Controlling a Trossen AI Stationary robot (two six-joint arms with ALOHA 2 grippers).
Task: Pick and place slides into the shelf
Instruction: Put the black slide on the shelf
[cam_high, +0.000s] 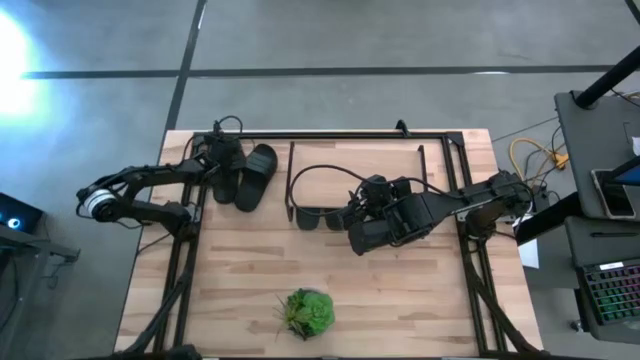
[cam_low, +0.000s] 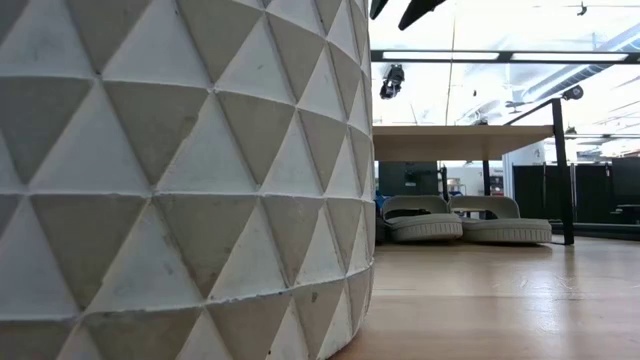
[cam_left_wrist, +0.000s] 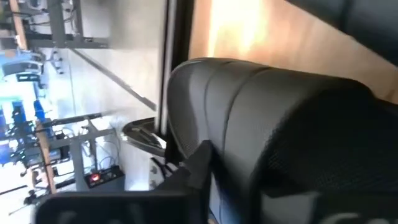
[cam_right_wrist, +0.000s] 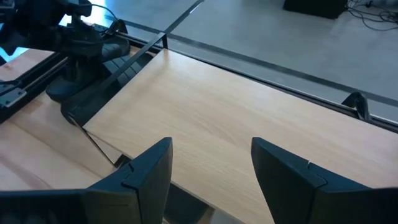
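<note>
A pair of black slides (cam_high: 255, 178) lies on the table left of the shelf (cam_high: 355, 175), a low rack with a pale plank top and black wire frame. My left gripper (cam_high: 215, 160) is at the left slide of that pair, whose broad strap (cam_left_wrist: 273, 118) fills the left wrist view. A pale grey pair (cam_low: 465, 220) rests on its soles under the shelf top (cam_low: 460, 143). My right gripper (cam_right_wrist: 211, 180) hovers open over the plank top (cam_right_wrist: 236, 112), near its near edge, touching nothing. The third pair, dark, shows its ends at the shelf's near edge. My left gripper is shut on the left black slide at its strap (cam_left_wrist: 217, 143). One finger (cam_left_wrist: 196, 165) lies against the strap's edge; the other is hidden by the slide. The fingers come at a slant from the table's left. Whether the sole is off the table I cannot tell.
A small green plant (cam_high: 307, 312) in a white faceted pot (cam_low: 180, 170) stands near the table's near edge and blocks most of the low view. Black frame rails (cam_high: 185, 260) run along the left and right table edges. Bare wood lies between shelf and plant.
</note>
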